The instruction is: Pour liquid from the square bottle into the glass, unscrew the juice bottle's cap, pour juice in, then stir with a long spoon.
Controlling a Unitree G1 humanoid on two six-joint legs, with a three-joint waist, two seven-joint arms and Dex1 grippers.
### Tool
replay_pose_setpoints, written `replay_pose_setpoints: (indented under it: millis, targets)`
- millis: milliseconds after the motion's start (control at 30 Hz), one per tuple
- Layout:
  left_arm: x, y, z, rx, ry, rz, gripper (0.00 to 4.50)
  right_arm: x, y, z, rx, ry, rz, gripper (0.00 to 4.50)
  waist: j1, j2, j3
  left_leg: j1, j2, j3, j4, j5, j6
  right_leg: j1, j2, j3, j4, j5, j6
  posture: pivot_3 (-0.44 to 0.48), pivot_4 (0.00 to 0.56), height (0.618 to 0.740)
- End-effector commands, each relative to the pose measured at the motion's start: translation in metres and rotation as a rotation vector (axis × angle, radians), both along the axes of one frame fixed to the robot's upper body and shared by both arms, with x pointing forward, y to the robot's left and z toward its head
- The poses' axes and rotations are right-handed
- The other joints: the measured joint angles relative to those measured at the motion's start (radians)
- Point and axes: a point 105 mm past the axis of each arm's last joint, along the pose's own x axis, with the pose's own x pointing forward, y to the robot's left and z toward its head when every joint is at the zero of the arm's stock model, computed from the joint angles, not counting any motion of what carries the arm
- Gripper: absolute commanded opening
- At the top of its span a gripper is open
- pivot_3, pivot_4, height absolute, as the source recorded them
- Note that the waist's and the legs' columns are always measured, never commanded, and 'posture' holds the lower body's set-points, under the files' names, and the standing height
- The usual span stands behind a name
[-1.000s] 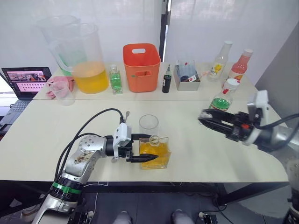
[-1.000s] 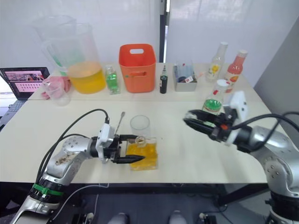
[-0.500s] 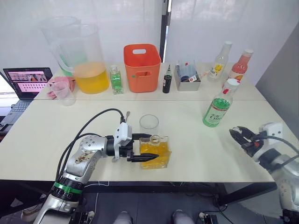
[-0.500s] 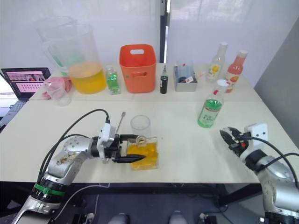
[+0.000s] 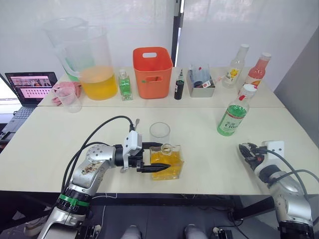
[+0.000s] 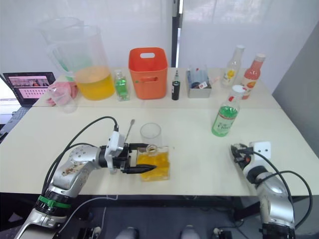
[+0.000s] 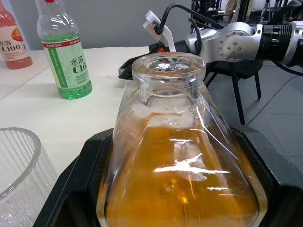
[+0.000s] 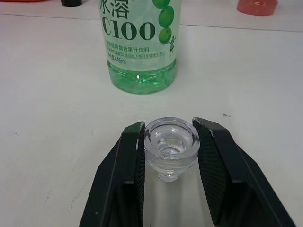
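The left gripper point(image 5: 158, 168) had its fingers closed on the square bottle point(image 5: 167, 162), which stood on the bench point(image 5: 45, 144) just in front of the glass point(image 5: 159, 132). Judged heavy, rigid and slick, the bottle called for a low body grip. Its open neck showed in the left wrist view. The right wrist view revealed the right gripper point(image 8: 170, 156) pinching a clear stopper point(image 8: 171, 145) near the juice bottle point(image 5: 233, 117).

Cream table point(image 6: 60, 134). Near centre: square clear bottle of amber liquid point(image 6: 153, 163), clasped by left gripper point(image 6: 144, 159); short clear tumbler point(image 6: 150, 134) just behind. Right: green juice bottle, white cap point(image 6: 225, 117). Far row: orange plastic bin point(image 6: 147, 72), large clear pitcher of orange liquid point(image 6: 89, 64).
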Motion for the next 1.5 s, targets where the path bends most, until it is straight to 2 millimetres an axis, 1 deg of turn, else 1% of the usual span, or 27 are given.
replay_pose_setpoints:
  millis: [33, 167, 433, 633, 667, 700, 933, 1033, 1100, 1200, 1267, 1300, 1400, 1500]
  targets:
    - [0.005, 0.005, -0.001, 0.024, -0.015, 0.044, 2.79, 0.001, -0.006, 0.005, 0.014, -0.028, -0.035, 1.05, -0.001, 0.000, 0.000, 0.000, 0.000, 0.000, 0.000, 0.000, 0.000, 0.000, 0.000, 0.000, 0.000, 0.000, 0.000, 0.000, 0.150, 0.740]
    - [0.005, 0.005, -0.004, 0.025, -0.010, 0.051, 2.79, 0.001, -0.004, -0.001, 0.056, -0.020, -0.034, 1.05, -0.002, 0.000, 0.000, 0.000, 0.000, 0.000, 0.000, 0.000, 0.000, 0.000, 0.000, 0.000, 0.000, 0.000, 0.000, 0.000, 0.150, 0.740]
    - [0.004, 0.008, -0.007, 0.035, -0.009, 0.059, 2.79, -0.001, -0.002, -0.011, 0.030, 0.009, -0.023, 1.05, -0.005, 0.001, 0.000, 0.001, 0.000, 0.000, 0.000, 0.000, 0.000, 0.001, 0.000, 0.000, 0.000, 0.000, 0.000, 0.000, 0.150, 0.740]
    - [0.004, 0.009, -0.007, 0.036, -0.010, 0.061, 2.79, -0.001, 0.000, -0.013, 0.020, 0.011, -0.011, 1.05, -0.006, 0.001, -0.001, 0.002, 0.000, 0.000, 0.000, 0.000, 0.000, 0.002, 0.000, 0.000, 0.000, 0.000, 0.000, 0.000, 0.150, 0.740]
    - [0.004, 0.009, -0.007, 0.036, -0.010, 0.061, 2.79, -0.001, 0.000, -0.012, 0.021, 0.001, -0.016, 1.55, -0.006, 0.001, -0.001, 0.002, 0.000, 0.000, 0.000, 0.000, 0.000, 0.002, 0.000, 0.000, 0.000, 0.000, 0.000, 0.000, 0.150, 0.740]
    - [0.004, 0.009, -0.007, 0.037, -0.010, 0.060, 2.79, -0.001, -0.001, -0.010, 0.029, -0.010, -0.020, 2.15, -0.006, 0.001, -0.001, 0.002, 0.000, 0.000, 0.000, 0.000, 0.000, 0.002, 0.000, 0.000, 0.000, 0.000, 0.000, 0.000, 0.150, 0.740]
    - [0.004, 0.011, -0.008, 0.040, -0.007, 0.064, 2.79, 0.000, 0.003, 0.009, 0.046, -0.085, 0.005, 4.49, -0.009, 0.004, -0.003, 0.002, 0.000, 0.000, 0.000, 0.000, 0.000, 0.001, 0.000, 0.000, 0.000, 0.000, 0.000, 0.000, 0.150, 0.740]
    - [0.003, 0.011, -0.009, 0.039, -0.006, 0.065, 2.79, -0.001, 0.005, 0.024, 0.036, -0.137, 0.037, 4.50, -0.009, 0.004, -0.003, 0.002, 0.000, 0.000, 0.000, 0.000, 0.000, 0.001, 0.000, 0.000, 0.000, 0.000, 0.000, 0.000, 0.150, 0.740]
    - [0.003, 0.012, -0.008, 0.039, -0.007, 0.067, 2.79, -0.003, 0.006, 0.042, 0.036, -0.193, 0.060, 4.50, -0.009, 0.004, -0.003, 0.002, 0.000, 0.000, 0.000, 0.000, 0.000, 0.001, 0.000, 0.000, 0.000, 0.000, 0.001, 0.000, 0.150, 0.740]
    - [0.003, 0.012, -0.008, 0.036, -0.009, 0.070, 2.79, -0.006, 0.002, 0.072, 0.002, -0.282, 0.071, 4.50, -0.009, 0.004, -0.003, 0.002, 0.000, 0.000, 0.000, 0.000, 0.000, 0.001, 0.000, 0.000, 0.000, 0.000, 0.001, 0.000, 0.150, 0.740]
    - [0.003, 0.013, -0.008, 0.036, -0.010, 0.071, 2.79, -0.008, 0.002, 0.086, -0.021, -0.306, 0.094, 4.50, -0.009, 0.004, -0.003, 0.002, 0.000, 0.000, 0.000, 0.000, 0.000, 0.001, 0.000, 0.000, 0.000, -0.001, 0.001, 0.000, 0.150, 0.740]
    - [0.003, 0.013, -0.008, 0.035, -0.010, 0.071, 2.79, -0.008, 0.005, 0.092, -0.030, -0.303, 0.133, 4.50, -0.009, 0.004, -0.003, 0.002, 0.000, 0.000, 0.000, 0.000, 0.000, 0.001, 0.000, 0.000, 0.000, -0.001, 0.002, 0.000, 0.150, 0.740]
    - [0.002, 0.013, -0.006, 0.029, -0.010, 0.071, 2.79, -0.018, 0.033, 0.095, -0.020, -0.227, 0.361, 4.50, -0.010, 0.005, -0.003, 0.002, 0.000, 0.000, -0.001, 0.000, 0.000, 0.001, 0.000, 0.000, 0.000, -0.001, 0.001, 0.000, 0.150, 0.740]
    - [-0.002, 0.012, -0.003, 0.005, -0.005, 0.056, 2.79, -0.037, 0.059, 0.097, -0.019, -0.105, 0.587, 4.50, -0.010, 0.006, -0.002, 0.001, 0.000, 0.000, -0.001, 0.000, 0.000, 0.001, 0.000, 0.000, 0.000, -0.001, 0.001, 0.000, 0.150, 0.740]
